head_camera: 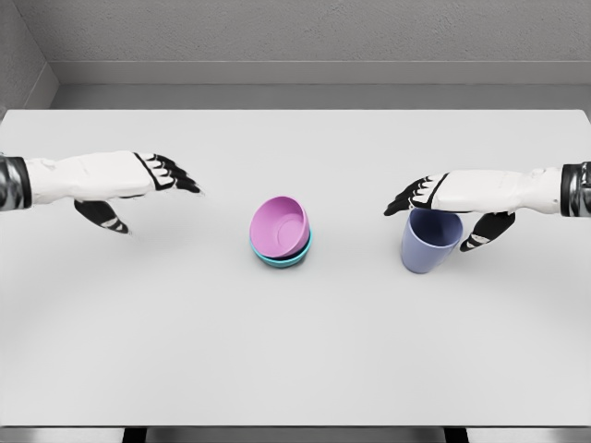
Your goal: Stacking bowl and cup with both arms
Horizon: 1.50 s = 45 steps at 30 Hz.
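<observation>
We see a bare simulated test room, not a home: a plain white table (295, 351) fills the view, with grey walls (314, 32) at twelve o'clock.

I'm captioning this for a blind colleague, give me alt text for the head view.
A pink bowl sits tilted in a teal bowl mid-table. The open right hand hovers over a blue cup; the open left hand hovers left.

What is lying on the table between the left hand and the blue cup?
In the head view, a pink bowl nested in a teal bowl lies between the left hand and the periwinkle-blue plastic cup.
</observation>
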Tool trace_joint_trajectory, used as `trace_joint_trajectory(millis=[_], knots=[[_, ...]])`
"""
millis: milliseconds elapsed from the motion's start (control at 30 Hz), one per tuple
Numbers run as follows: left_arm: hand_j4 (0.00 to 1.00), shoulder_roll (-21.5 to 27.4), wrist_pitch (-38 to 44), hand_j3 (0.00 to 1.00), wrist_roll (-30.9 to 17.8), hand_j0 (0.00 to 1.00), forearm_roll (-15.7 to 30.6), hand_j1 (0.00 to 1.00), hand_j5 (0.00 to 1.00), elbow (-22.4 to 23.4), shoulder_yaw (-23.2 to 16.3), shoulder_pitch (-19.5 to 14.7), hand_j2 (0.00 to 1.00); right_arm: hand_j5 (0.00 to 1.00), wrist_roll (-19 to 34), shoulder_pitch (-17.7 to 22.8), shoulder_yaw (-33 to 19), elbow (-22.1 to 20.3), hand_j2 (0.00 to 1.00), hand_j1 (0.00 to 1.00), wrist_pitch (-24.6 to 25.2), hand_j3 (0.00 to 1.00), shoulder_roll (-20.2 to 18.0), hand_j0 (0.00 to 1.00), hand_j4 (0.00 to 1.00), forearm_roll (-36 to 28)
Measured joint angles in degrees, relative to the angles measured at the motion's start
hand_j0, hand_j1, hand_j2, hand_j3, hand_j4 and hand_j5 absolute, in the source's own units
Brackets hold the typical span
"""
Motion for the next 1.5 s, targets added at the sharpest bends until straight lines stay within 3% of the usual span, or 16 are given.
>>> trace_joint_trajectory(millis=[233, 633, 900, 1067, 1500], knots=[[1.00, 0.77, 0.03, 1.00, 0.01, 1.00, 0.72, 1.00, 1.00, -0.06, 2.42, -0.09, 1.00, 1.00, 0.00, 0.18, 0.01, 0.19, 1.00, 1.00, 0.00, 1.00, 0.09, 1.00, 1.00, 0.06], [1.00, -0.05, 0.02, 1.00, 0.00, 1.00, 1.11, 1.00, 1.00, -0.06, 3.08, 0.00, 1.00, 1.00, 0.00, 0.26, 0.09, 0.45, 1.00, 1.00, 0.00, 1.00, 0.65, 1.00, 1.00, 0.82], [1.00, -0.42, 0.02, 1.00, 0.00, 1.00, 0.95, 1.00, 1.00, -0.31, 3.33, 0.09, 1.00, 0.94, 0.00, 0.26, 0.46, 0.47, 0.94, 0.94, 0.00, 0.94, 0.94, 0.94, 0.94, 0.87], [1.00, -0.54, 0.00, 1.00, 0.00, 1.00, 0.98, 1.00, 1.00, 0.08, 5.39, 2.37, 1.00, 0.90, 0.01, 0.26, 0.73, 0.47, 0.90, 0.90, 0.01, 0.90, 0.96, 0.90, 0.90, 0.86], [1.00, -1.74, 0.02, 1.00, 0.00, 1.00, 0.95, 1.00, 1.00, 1.53, 9.28, 3.25, 1.00, 0.83, 0.02, 0.26, 0.79, 0.47, 0.83, 0.83, 0.02, 0.83, 0.97, 0.83, 0.83, 1.50]])
